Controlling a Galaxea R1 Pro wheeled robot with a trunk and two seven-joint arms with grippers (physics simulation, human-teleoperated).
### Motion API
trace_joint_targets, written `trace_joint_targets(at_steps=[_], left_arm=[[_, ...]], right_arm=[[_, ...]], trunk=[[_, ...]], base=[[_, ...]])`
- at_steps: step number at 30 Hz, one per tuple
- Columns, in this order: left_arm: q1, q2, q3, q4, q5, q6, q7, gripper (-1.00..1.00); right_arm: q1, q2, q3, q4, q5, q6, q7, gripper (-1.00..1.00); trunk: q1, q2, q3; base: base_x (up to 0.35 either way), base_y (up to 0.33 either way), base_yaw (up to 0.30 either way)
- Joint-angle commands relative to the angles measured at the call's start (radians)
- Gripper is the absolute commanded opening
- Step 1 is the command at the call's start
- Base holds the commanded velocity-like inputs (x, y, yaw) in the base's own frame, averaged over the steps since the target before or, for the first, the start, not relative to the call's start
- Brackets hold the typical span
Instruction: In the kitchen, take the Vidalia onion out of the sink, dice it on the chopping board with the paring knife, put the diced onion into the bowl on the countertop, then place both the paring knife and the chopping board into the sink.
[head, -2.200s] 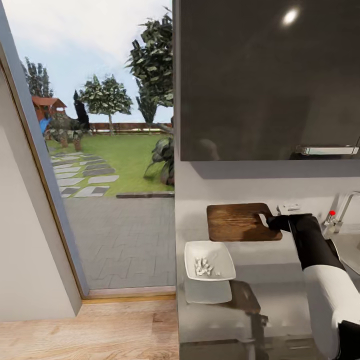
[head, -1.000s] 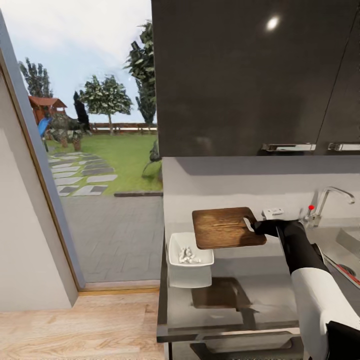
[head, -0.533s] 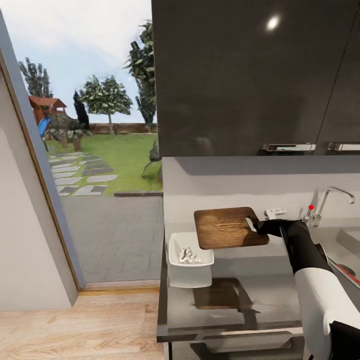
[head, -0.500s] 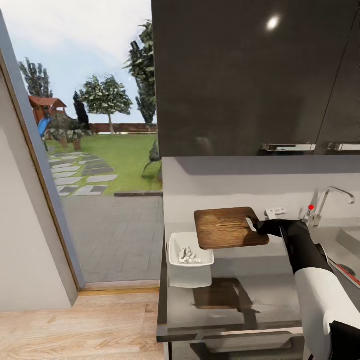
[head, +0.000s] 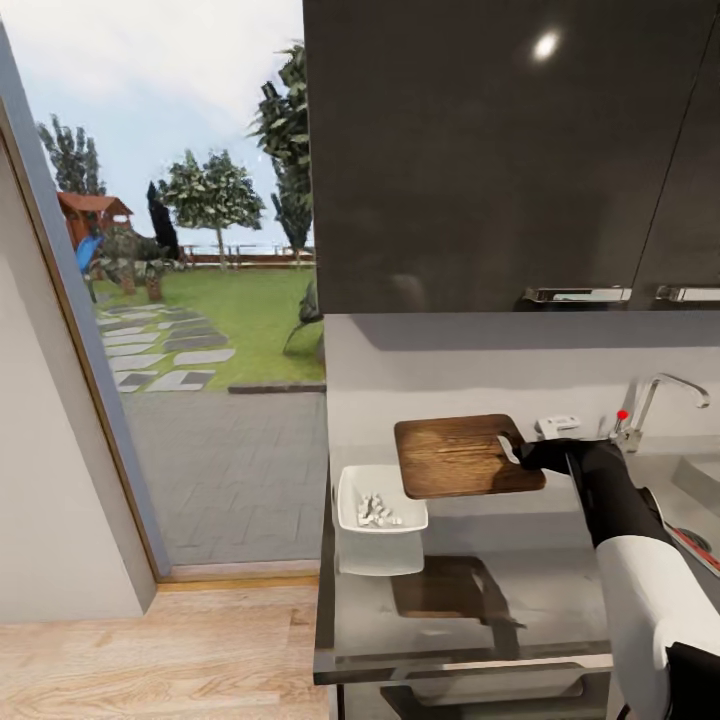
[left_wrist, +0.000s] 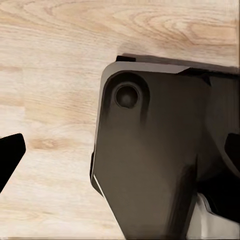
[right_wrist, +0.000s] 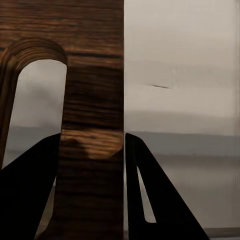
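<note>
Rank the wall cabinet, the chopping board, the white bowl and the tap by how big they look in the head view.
1. Wall cabinet, by far the largest.
2. Chopping board.
3. White bowl, somewhat smaller than the board, though the board is held up nearer the camera, so this is unsure.
4. Tap, smallest.

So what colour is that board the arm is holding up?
Dark brown wood grain; the chopping board shows best in the head view.

The right arm (head: 640, 560) has a glossy black forearm that gives way to a white upper segment, then black again at the base. Its end effector (right_wrist: 92, 150) has two flat, black, wedge-shaped fingers. A dark grey rounded housing (left_wrist: 150, 165) with a circular recess is possibly the robot's base.
</note>
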Motion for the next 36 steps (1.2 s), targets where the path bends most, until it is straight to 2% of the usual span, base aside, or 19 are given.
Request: trace_joint_targets(at_steps=[1, 12, 15, 18, 21, 27, 36], left_arm=[[0.000, -0.002, 0.000, 0.004, 0.009, -0.008, 0.000, 1.00], [0.004, -0.007, 0.000, 0.003, 0.009, -0.007, 0.002, 1.00], [0.004, -0.012, 0.000, 0.004, 0.009, -0.004, 0.001, 1.00], [0.013, -0.030, 0.000, 0.004, 0.009, -0.001, 0.001, 1.00], [0.026, -0.044, 0.000, 0.005, 0.009, 0.000, 0.001, 1.00], [0.034, -0.051, 0.000, 0.005, 0.009, 0.001, 0.001, 1.00], [0.039, -0.053, 0.000, 0.005, 0.009, 0.001, 0.002, 1.00]], right_arm=[[-0.001, -0.001, -0.002, -0.002, 0.009, 0.002, 0.010, -1.00], [-0.001, -0.002, -0.007, -0.011, 0.010, 0.008, 0.008, -1.00], [-0.001, -0.002, -0.025, -0.012, 0.010, 0.011, 0.007, -1.00], [-0.001, -0.001, -0.057, -0.012, 0.011, 0.012, 0.006, -1.00], [-0.001, -0.001, -0.073, -0.012, 0.011, 0.013, 0.006, -1.00], [-0.001, -0.002, -0.081, -0.013, 0.011, 0.058, 0.004, -1.00], [-0.001, -0.002, -0.082, -0.014, 0.012, 0.066, 0.004, -1.00]], trunk=[[0.000, -0.001, -0.001], [0.000, -0.001, -0.001], [0.000, -0.001, -0.001], [0.000, -0.001, -0.001], [0.000, -0.001, -0.001], [0.000, -0.001, -0.001], [0.000, -0.001, -0.001]], base=[[0.000, 0.000, 0.000], [0.000, -0.004, 0.000], [0.000, -0.118, 0.000], [0.000, -0.204, 0.000], [0.000, -0.092, 0.000], [0.034, -0.073, 0.000], [0.105, -0.271, 0.000]])
